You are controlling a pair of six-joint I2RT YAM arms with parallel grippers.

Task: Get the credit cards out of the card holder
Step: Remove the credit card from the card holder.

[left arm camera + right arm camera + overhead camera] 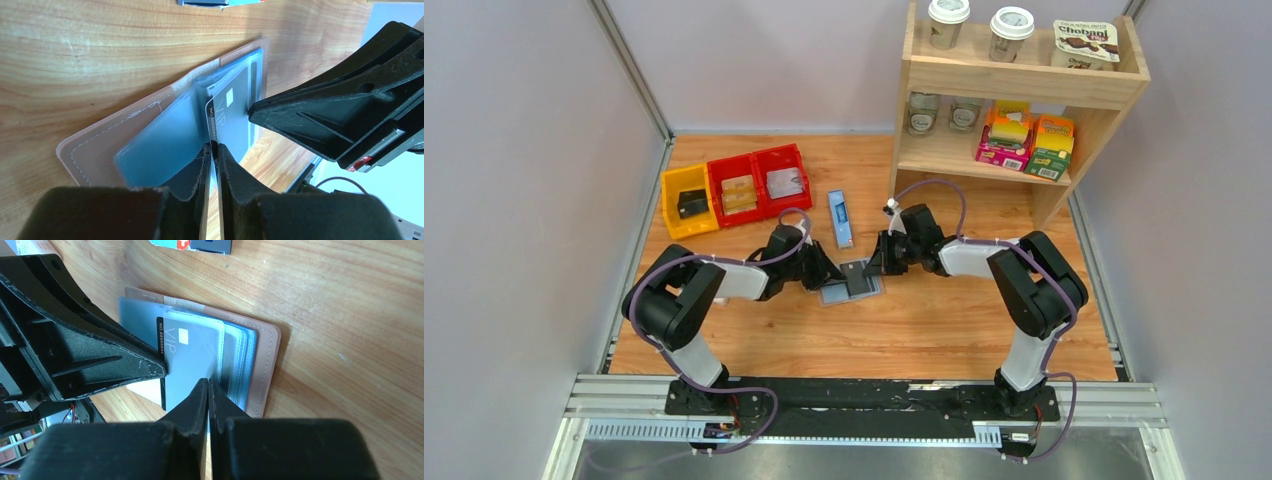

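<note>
Tan stitched holder [90, 150], glossy dark card [232, 120]

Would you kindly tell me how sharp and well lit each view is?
Top view: evenly lit, card holder too small for detail. Left wrist view: card lettering legible, left gripper blurred, lower right overexposed. Right wrist view: lettering sharp, right gripper blurred.

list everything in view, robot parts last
card holder: one, tan and pale blue, open at table centre
credit card: at least one, black, partly out of holder
narrow box: one, blue, behind the holder
bins: three, one yellow, two red, back left
shelf: one, wooden, back right
cups: two, white, lidded, shelf top
carton: one, white, shelf top
jars: two, clear, middle shelf
small boxes: several, pink, orange, green, middle shelf
table: one, wood
left fingers: black, pinching the card's edge
right fingers: black, shut, at the holder
</note>
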